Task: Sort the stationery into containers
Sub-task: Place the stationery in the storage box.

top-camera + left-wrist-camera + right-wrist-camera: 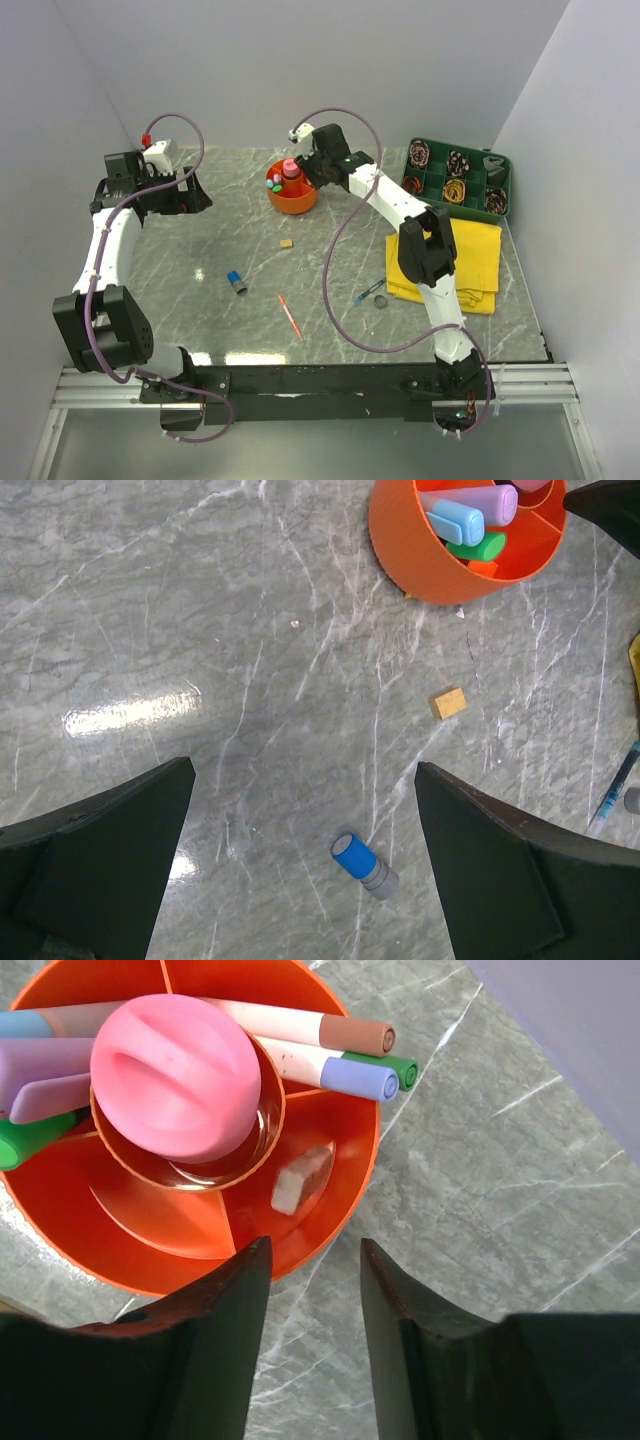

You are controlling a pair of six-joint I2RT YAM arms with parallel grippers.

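Observation:
My right gripper (315, 1250) hangs open and empty over the near rim of the orange organiser (345, 1195). A small whitish eraser (300, 1177) lies in its ring compartment. A pink tube (175, 1075) stands in the centre cup, with several markers (330, 1055) beside it. My left gripper (304, 765) is wide open above the table, holding nothing. Below it lies a blue cap (363, 864). On the marble lie a tan eraser (286, 243), a red pen (290, 315), a blue pen (368, 293) and a dark disc (380, 300).
The green divided tray (507, 185) stands at the back right with coiled items in its cells. A yellow cloth (470, 260) lies in front of it, under the right arm's elbow. White walls close in the table's left, back and right sides.

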